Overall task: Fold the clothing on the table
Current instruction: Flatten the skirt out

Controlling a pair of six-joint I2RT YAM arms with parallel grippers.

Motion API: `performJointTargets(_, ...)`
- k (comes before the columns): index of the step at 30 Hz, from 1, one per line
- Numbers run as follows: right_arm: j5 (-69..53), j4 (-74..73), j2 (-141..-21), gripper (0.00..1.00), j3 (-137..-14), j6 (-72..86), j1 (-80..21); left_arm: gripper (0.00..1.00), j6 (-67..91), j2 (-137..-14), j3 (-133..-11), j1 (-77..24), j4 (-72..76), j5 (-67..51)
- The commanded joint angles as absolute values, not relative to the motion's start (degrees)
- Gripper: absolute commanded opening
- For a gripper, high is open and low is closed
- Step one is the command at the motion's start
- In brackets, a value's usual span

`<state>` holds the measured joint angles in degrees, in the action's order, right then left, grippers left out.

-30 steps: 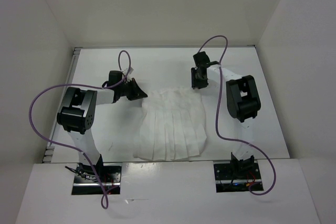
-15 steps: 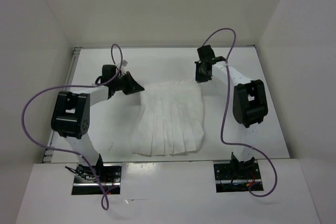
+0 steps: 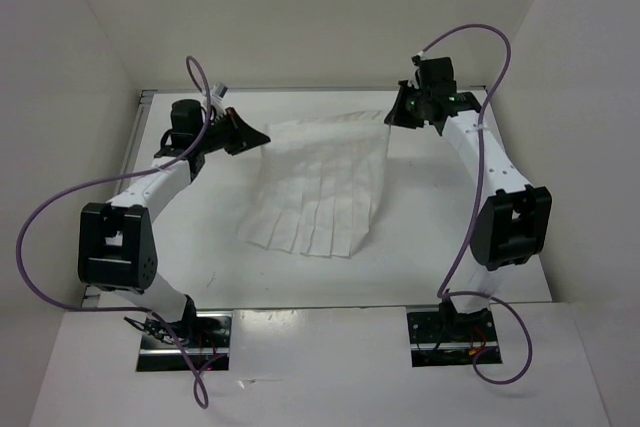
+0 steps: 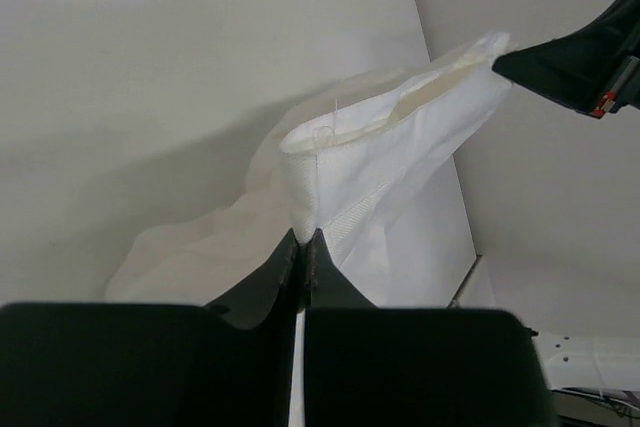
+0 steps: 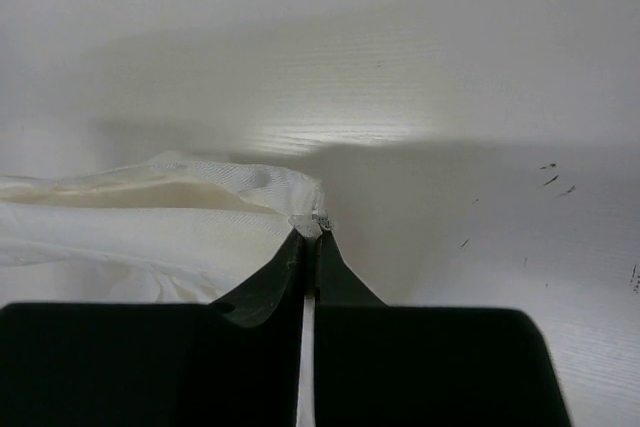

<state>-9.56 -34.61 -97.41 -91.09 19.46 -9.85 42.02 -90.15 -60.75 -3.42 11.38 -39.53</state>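
Note:
The clothing [image 3: 320, 187] is a white pleated garment, stretched by its far edge between my two grippers, while its hem trails on the table [image 3: 200, 237]. My left gripper [image 3: 262, 137] is shut on the far left corner. My right gripper [image 3: 392, 119] is shut on the far right corner. In the left wrist view the closed fingertips [image 4: 303, 237] pinch the waistband of the clothing [image 4: 390, 147], and the right gripper [image 4: 580, 62] shows at the band's other end. In the right wrist view the shut gripper [image 5: 310, 232] nips the corner of the clothing [image 5: 150, 217].
White walls enclose the table on the left, the back and the right. A metal edge strip [image 3: 310, 307] runs along the far side. Purple cables [image 3: 50, 217] loop out from both arms.
The right gripper has shut on the garment's far right corner. Both arms have moved toward the back wall and spread apart, lifting the far edge and dragging the hem away from the near edge.

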Motion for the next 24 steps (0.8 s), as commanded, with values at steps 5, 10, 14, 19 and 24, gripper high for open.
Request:
performJointTargets(5,-7.7,-36.6,-88.9,0.00,-104.9,16.9,-7.2,0.00,39.9,-89.9,-76.4,-0.1,7.7,-40.2)
performJointTargets(10,-9.1,-36.6,-80.3,0.00,-102.3,15.0,-10.8,0.00,40.5,-83.7,-77.1,-0.1,8.3,-42.8)
performJointTargets(14,-9.7,-37.2,-69.1,0.00,-93.4,15.0,-13.4,0.00,41.1,-72.7,-67.8,-1.7,8.8,-42.3)
performJointTargets(19,-10.4,-42.5,-56.2,0.00,-87.7,16.3,-16.9,0.00,42.9,-57.0,-57.4,-3.1,5.2,-41.7)
performJointTargets(24,-9.8,-45.7,-48.3,0.00,-87.7,20.0,-18.1,0.00,42.9,-44.7,-60.7,-3.1,-4.3,-38.9)
